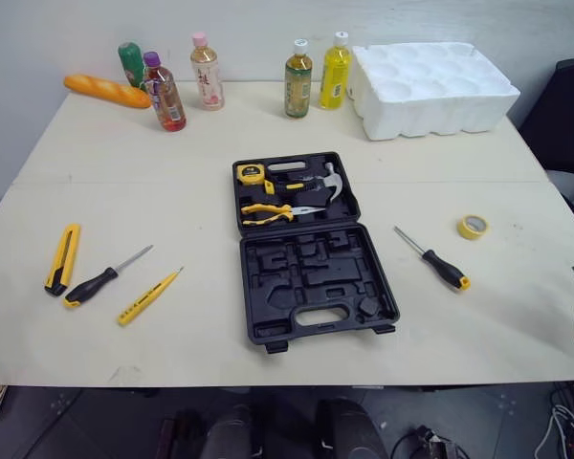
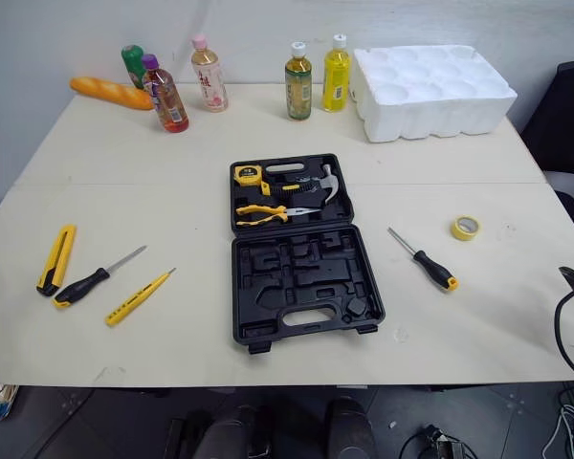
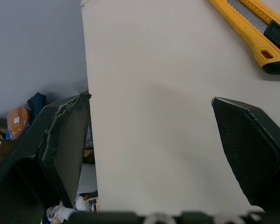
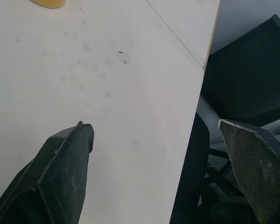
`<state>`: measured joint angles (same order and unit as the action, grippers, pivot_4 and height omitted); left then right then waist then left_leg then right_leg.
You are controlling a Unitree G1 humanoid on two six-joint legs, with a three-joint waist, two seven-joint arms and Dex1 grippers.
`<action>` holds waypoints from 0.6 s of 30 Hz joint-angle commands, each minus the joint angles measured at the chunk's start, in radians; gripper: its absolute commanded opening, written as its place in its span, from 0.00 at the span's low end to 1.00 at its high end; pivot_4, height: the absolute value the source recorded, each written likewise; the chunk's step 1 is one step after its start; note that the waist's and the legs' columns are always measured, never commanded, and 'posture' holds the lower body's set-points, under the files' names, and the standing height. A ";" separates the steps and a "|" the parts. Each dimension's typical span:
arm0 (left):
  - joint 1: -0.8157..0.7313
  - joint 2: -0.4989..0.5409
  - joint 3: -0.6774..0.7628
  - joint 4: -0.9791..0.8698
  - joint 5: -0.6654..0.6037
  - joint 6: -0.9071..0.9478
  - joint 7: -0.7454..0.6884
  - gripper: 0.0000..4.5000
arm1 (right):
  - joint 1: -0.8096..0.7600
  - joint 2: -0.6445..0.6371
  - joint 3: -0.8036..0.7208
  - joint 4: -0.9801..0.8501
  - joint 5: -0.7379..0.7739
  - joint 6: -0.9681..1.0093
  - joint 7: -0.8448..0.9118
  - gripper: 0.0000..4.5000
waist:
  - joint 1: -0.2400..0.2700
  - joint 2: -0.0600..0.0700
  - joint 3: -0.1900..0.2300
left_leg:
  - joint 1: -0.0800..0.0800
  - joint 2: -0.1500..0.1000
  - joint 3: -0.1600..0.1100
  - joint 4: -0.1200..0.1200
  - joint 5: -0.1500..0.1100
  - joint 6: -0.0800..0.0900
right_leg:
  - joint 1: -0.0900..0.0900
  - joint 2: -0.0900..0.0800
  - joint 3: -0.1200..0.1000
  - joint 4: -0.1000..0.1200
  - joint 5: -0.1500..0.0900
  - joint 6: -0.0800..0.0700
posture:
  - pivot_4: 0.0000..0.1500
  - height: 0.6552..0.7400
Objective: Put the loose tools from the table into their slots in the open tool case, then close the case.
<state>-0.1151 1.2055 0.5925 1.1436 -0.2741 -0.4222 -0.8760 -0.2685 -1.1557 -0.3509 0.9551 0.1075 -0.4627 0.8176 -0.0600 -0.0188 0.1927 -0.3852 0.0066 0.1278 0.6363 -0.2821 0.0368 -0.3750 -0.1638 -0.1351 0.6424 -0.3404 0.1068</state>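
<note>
The open black tool case (image 1: 313,287) lies mid-table. Its far half holds a tape measure (image 1: 251,174), pliers (image 1: 268,212) and a hammer (image 1: 326,182); its near half shows empty moulded slots. To its left lie a yellow utility knife (image 1: 63,258), a black-handled screwdriver (image 1: 105,278) and a yellow tester screwdriver (image 1: 148,297). On its right are another screwdriver (image 1: 434,260) and a yellow tape roll (image 1: 473,227). My left gripper (image 3: 149,98) is open over bare table at the left edge, near the utility knife (image 3: 252,28). My right gripper (image 4: 154,123) is open over the table's right edge, nothing between its fingers.
Several bottles (image 1: 207,72) and a bread loaf (image 1: 105,91) stand along the table's far edge, with a white foam tray (image 1: 430,88) at the far right. A black chair (image 1: 566,115) sits beyond the right edge.
</note>
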 commanded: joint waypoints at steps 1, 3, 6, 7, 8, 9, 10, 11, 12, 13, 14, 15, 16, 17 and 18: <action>-0.006 0.010 0.050 -0.031 -0.055 0.016 -0.025 0.98 | -0.027 -0.001 -0.001 0.022 0.002 -0.018 -0.011 1.00 | 0.000 0.000 0.000 | 0.000 0.000 0.000 0.000 0.000 0.000 | 0.000 0.000 0.000 0.000 0.000 0.000 | 1.00 1.00; 0.003 0.005 0.064 -0.037 -0.076 0.036 -0.052 0.98 | -0.054 0.001 0.010 0.044 -0.007 -0.021 -0.010 1.00 | -0.002 0.000 0.000 | 0.000 0.000 0.000 0.000 0.000 0.000 | 0.000 0.000 0.000 0.000 0.000 0.000 | 1.00 1.00; 0.009 0.002 0.073 -0.047 -0.088 0.049 -0.061 0.98 | -0.082 0.000 0.026 0.074 -0.014 -0.031 -0.007 1.00 | -0.002 0.000 0.000 | 0.000 0.000 0.000 0.000 0.000 0.000 | 0.000 0.000 0.000 0.000 0.000 0.000 | 1.00 1.00; 0.012 0.000 0.075 -0.053 -0.090 0.051 -0.063 0.98 | -0.091 -0.001 0.030 0.084 -0.016 -0.035 -0.006 1.00 | -0.002 0.000 0.000 | 0.000 0.000 0.000 0.000 0.000 0.000 | 0.000 0.000 0.000 0.001 0.000 0.000 | 1.00 1.00; 0.015 -0.003 0.076 -0.058 -0.092 0.051 -0.064 0.98 | -0.097 -0.001 0.034 0.092 -0.018 -0.039 -0.005 1.00 | -0.002 0.000 0.000 | 0.000 0.000 0.000 0.000 0.000 0.000 | 0.000 0.000 0.000 0.000 0.000 0.000 | 1.00 1.00; 0.018 -0.006 0.077 -0.063 -0.094 0.049 -0.065 0.98 | -0.102 -0.001 0.037 0.099 -0.020 -0.042 -0.004 1.00 | -0.002 0.000 0.000 | 0.000 0.000 0.000 0.000 0.000 0.000 | 0.000 0.000 0.000 0.000 0.000 0.000 | 1.00 1.00; 0.020 -0.007 0.078 -0.067 -0.096 0.049 -0.066 0.98 | -0.106 -0.001 0.039 0.104 -0.021 -0.045 -0.004 1.00 | -0.002 0.000 0.000 | 0.000 0.000 0.000 0.000 0.000 0.000 | 0.000 0.000 0.000 0.000 0.000 0.000 | 1.00 1.00; 0.022 -0.010 0.080 -0.070 -0.097 0.049 -0.066 0.98 | -0.110 0.000 0.040 0.109 -0.023 -0.047 -0.003 1.00 | -0.002 0.000 0.000 | 0.000 0.000 0.001 0.001 0.000 0.000 | 0.000 0.000 0.000 0.000 0.000 0.000 | 1.00 1.00; 0.025 -0.012 0.082 -0.074 -0.099 0.049 -0.067 0.98 | -0.113 0.001 0.041 0.115 -0.024 -0.050 -0.003 1.00 | -0.002 0.000 0.000 | 0.000 0.000 0.000 0.001 0.000 0.000 | 0.000 0.000 0.000 0.000 0.000 0.000 | 1.00 1.00; 0.027 -0.014 0.083 -0.076 -0.100 0.049 -0.067 0.98 | -0.116 0.001 0.042 0.119 -0.025 -0.053 -0.003 1.00 | -0.002 0.000 0.000 | 0.000 0.000 0.000 0.001 0.000 0.000 | 0.000 0.000 0.000 0.000 0.000 0.000 | 1.00 1.00; 0.030 -0.017 0.085 -0.081 -0.102 0.050 -0.067 0.98 | -0.118 0.003 0.043 0.125 -0.026 -0.056 -0.004 1.00 | -0.002 0.000 0.000 | 0.000 0.000 0.000 0.001 0.000 0.000 | 0.000 0.000 0.000 0.000 0.000 0.000 | 1.00 1.00; 0.033 -0.020 0.087 -0.086 -0.103 0.051 -0.066 0.98 | -0.121 0.004 0.045 0.129 -0.026 -0.059 -0.004 1.00 | -0.002 0.000 0.000 | 0.000 0.000 0.000 0.001 0.000 0.000 | 0.000 0.000 0.000 0.000 0.000 0.000 | 1.00 1.00; 0.036 -0.023 0.089 -0.091 -0.104 0.052 -0.066 0.98 | -0.123 0.005 0.046 0.133 -0.027 -0.062 -0.004 1.00 | -0.002 0.000 0.000 | 0.000 0.000 0.000 0.001 0.000 0.000 | 0.000 0.000 0.000 0.000 0.000 0.000 | 1.00 1.00; 0.039 -0.026 0.091 -0.097 -0.107 0.055 -0.067 0.98 | -0.125 0.006 0.048 0.138 -0.027 -0.064 -0.004 1.00 | -0.002 0.000 0.000 | 0.000 0.000 0.000 0.001 0.000 0.000 | 0.000 0.000 0.000 0.000 0.000 0.000 | 1.00 1.00; 0.041 -0.028 0.092 -0.103 -0.109 0.059 -0.071 0.98 | -0.127 0.007 0.049 0.141 -0.028 -0.065 -0.003 1.00 | -0.003 0.000 0.000 | 0.000 0.000 0.000 0.001 0.000 0.000 | 0.000 0.000 0.000 0.000 0.000 0.000 | 1.00 1.00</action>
<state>-0.0847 1.1786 0.6508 1.0637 -0.3566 -0.3680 -0.9419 -0.3866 -1.1430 -0.2966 1.0900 0.0759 -0.5136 0.8181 -0.0625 -0.0188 0.1927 -0.3852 0.0067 0.1283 0.6371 -0.2821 0.0368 -0.3750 -0.1637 -0.1348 0.6428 -0.3404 0.1068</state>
